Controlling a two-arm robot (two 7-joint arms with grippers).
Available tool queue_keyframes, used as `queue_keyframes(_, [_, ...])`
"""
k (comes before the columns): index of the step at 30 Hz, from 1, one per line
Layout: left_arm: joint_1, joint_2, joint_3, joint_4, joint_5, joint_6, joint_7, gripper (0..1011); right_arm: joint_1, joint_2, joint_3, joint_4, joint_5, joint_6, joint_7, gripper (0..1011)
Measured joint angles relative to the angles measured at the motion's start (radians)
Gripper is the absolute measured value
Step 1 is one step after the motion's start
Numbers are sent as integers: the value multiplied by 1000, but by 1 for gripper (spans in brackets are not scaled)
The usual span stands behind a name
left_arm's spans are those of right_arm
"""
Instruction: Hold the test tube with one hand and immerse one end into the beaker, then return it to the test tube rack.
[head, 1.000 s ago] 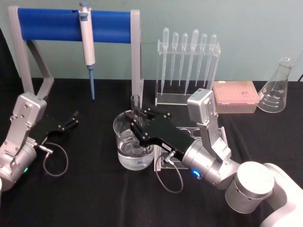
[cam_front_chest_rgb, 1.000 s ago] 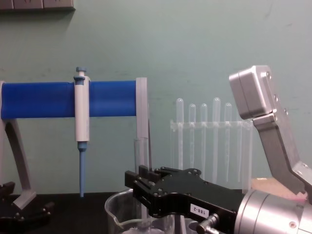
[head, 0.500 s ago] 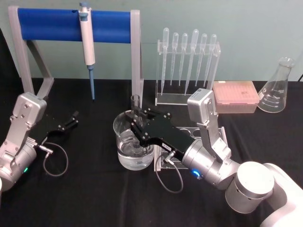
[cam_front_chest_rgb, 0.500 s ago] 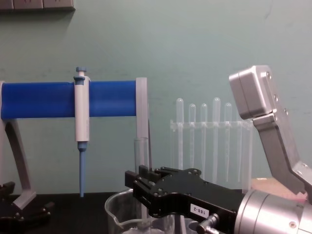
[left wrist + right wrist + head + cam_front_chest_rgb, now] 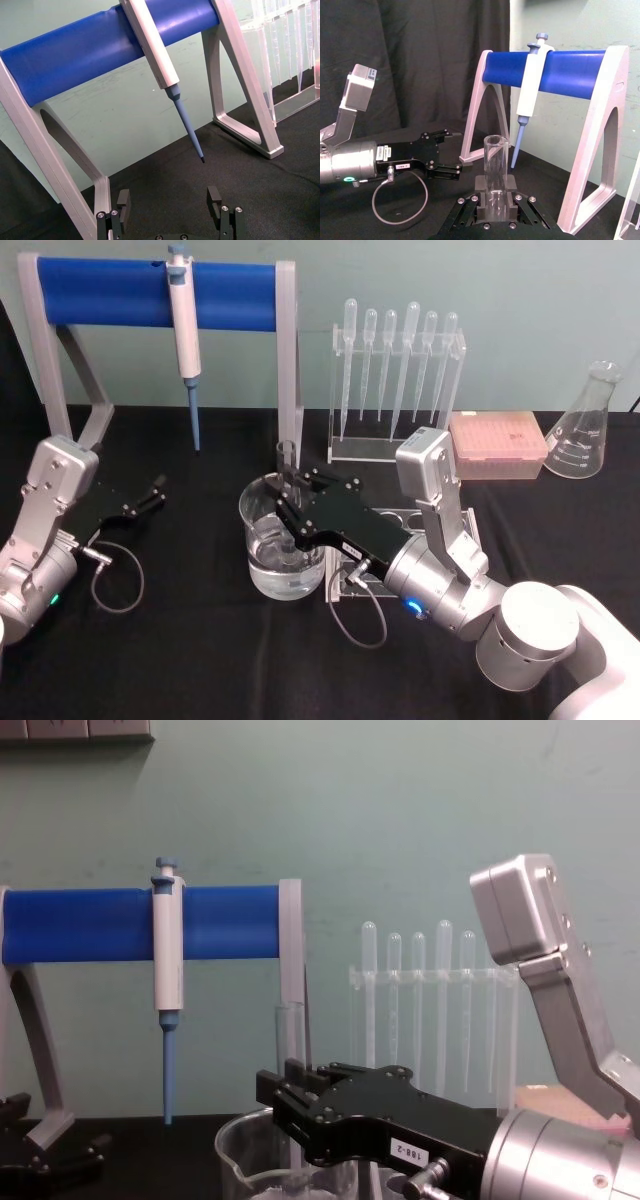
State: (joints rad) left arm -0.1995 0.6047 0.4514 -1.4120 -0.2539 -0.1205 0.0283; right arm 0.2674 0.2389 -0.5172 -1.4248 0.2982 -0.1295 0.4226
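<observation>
Test tube (image 5: 287, 462) stands upright inside the beaker (image 5: 252, 508), pinched in the jaws of our right gripper (image 5: 291, 502). We judge the dip done; the return to the rack (image 5: 398, 514) beside the beaker remains. Our left gripper (image 5: 152, 490) idles well left of the beaker, jaws spread.

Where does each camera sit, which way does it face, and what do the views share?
Head view: high, facing forward and down at the table; right tool shut on the test tube in the beaker, left tool open.
Chest view: lower, facing forward across the table; right tool shows large.
Left wrist view: on that wrist, facing the micropipette; its own tool shows.
Right wrist view: on that wrist, facing the test tube; left tool shows beyond.
Shared: all four hold the micropipette on the blue stand.
</observation>
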Motion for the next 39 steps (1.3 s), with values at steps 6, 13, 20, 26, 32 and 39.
queue_keyframes(6, [0,0,0,0,0,0,0,1000,0,0,0,0,0,0,0,227])
queue_keyframes(13, [0,0,0,0,0,0,0,1000,0,0,0,0,0,0,0,227])
queue_keyframes(20, [0,0,0,0,0,0,0,1000,0,0,0,0,0,0,0,226])
queue_keyframes(26, [0,0,0,0,0,0,0,1000,0,0,0,0,0,0,0,227])
queue_keyframes(32, [0,0,0,0,0,0,0,1000,0,0,0,0,0,0,0,226])
queue_keyframes(39, [0,0,0,0,0,0,0,1000,0,0,0,0,0,0,0,226])
